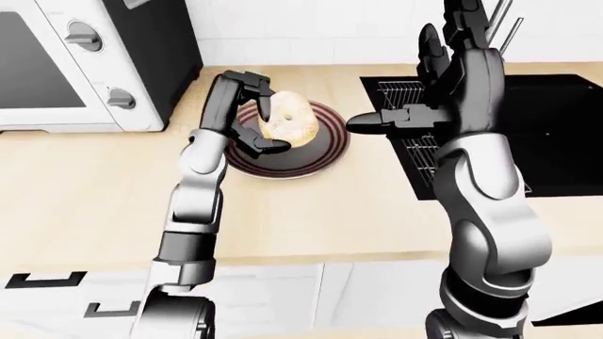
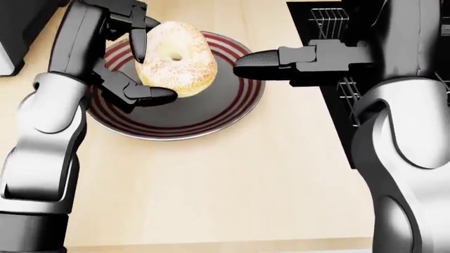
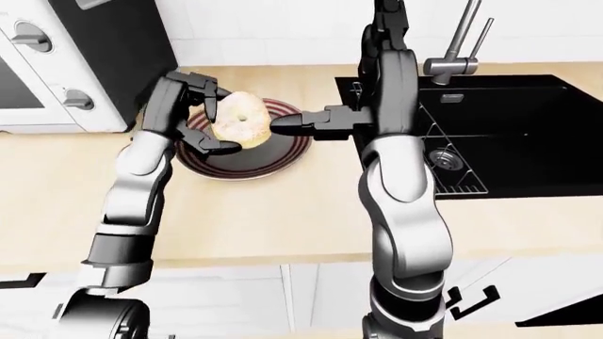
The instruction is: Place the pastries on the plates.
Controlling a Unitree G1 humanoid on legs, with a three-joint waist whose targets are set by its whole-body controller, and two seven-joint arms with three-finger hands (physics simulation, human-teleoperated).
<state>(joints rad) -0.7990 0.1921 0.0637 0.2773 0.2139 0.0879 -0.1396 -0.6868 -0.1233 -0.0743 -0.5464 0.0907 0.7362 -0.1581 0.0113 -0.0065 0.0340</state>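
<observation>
Kid: What is the left hand [image 2: 133, 58] doing?

Helper: It pinches the sugared donut [image 2: 175, 58] on edge, just over the striped plate [image 2: 211, 118].

Kid: What could go wrong?

Helper: I think it may roll off when let go. The right hand [image 2: 281, 60], fingers spread, pokes close beside it and might bump it.

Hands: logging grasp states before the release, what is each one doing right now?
Left hand: closed on the sugared doughnut, held over the striped plate.
Right hand: open, holding nothing, one finger pointing toward the doughnut.
</observation>
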